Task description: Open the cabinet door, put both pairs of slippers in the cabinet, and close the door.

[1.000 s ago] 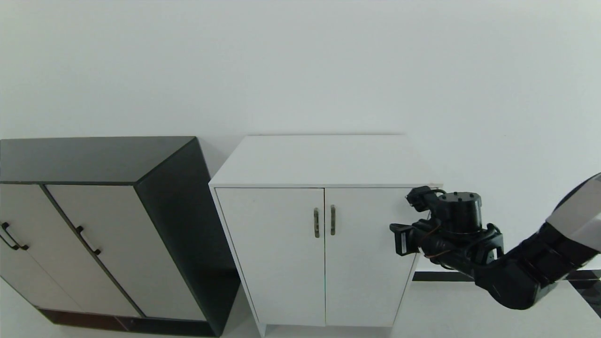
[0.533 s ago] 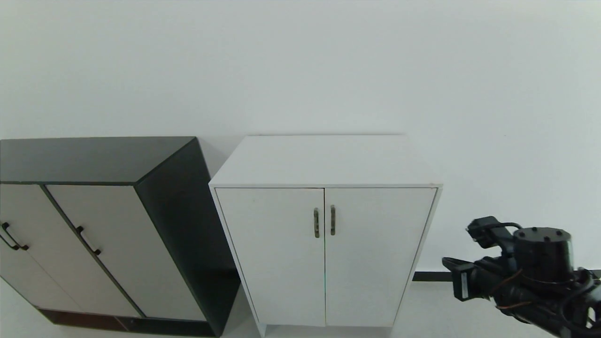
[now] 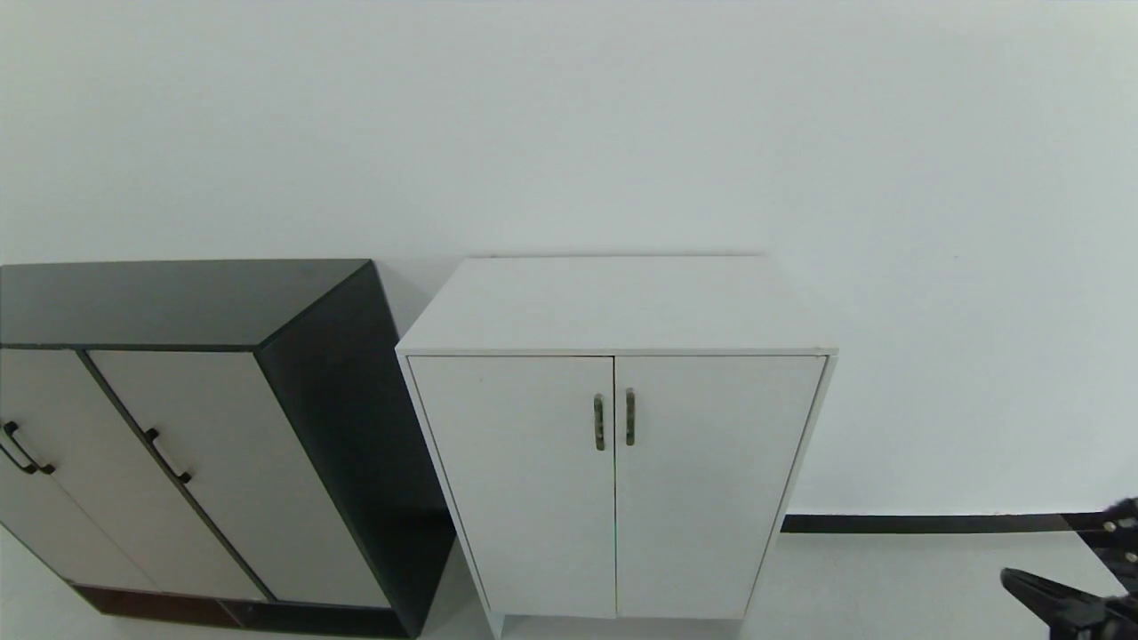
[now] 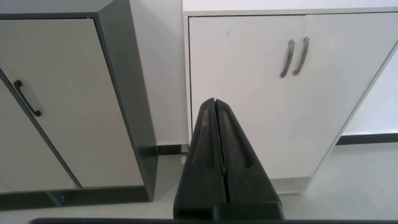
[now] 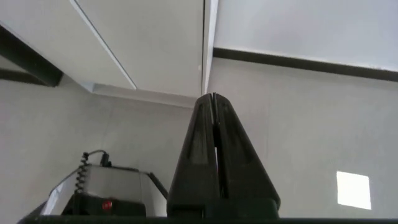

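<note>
The white cabinet [image 3: 613,480] stands against the wall with both doors closed; its two metal handles [image 3: 614,420] meet at the centre seam. The left wrist view shows the same cabinet [image 4: 292,93] head-on, with my left gripper [image 4: 215,102] shut and empty some way in front of it. My right gripper [image 5: 214,98] is shut with nothing in it, in the air out in front of the cabinet and to its right. A bit of the right arm [image 3: 1067,604] pokes in at the lower right of the head view.
A black cabinet [image 3: 178,427] with grey doors and black handles stands just left of the white one. Open grey floor [image 3: 889,587] lies to the white cabinet's right, with a dark skirting strip [image 3: 925,524] along the wall.
My right arm has moved to the right, away from the cabinet's right door, and has almost left the head view. The cabinet doors stay closed.
</note>
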